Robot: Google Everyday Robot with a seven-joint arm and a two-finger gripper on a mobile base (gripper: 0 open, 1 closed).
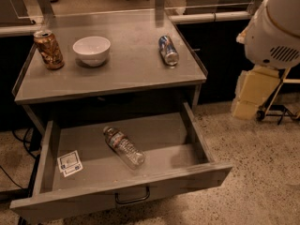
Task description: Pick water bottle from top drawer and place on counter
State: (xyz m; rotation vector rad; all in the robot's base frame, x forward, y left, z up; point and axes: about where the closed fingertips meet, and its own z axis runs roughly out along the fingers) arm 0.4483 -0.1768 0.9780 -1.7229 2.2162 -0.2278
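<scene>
The water bottle (124, 147) lies on its side in the middle of the open top drawer (187, 125), cap toward the back left. The drawer is pulled out below the counter (131, 64), with a dark wire handle (132, 198) on its front. My gripper is in view, open. Its beige fingers show below a white rounded part of my arm (274, 27) at the top right, above and to the right of the counter and well away from the bottle.
On the counter stand a brown-gold can (49, 49) at the left and a white bowl (92, 49), and a blue-and-silver can (168, 50) lies at the right. A small white card (69, 163) lies in the drawer's front left. A metal frame on wheels (253, 95) stands on the right floor.
</scene>
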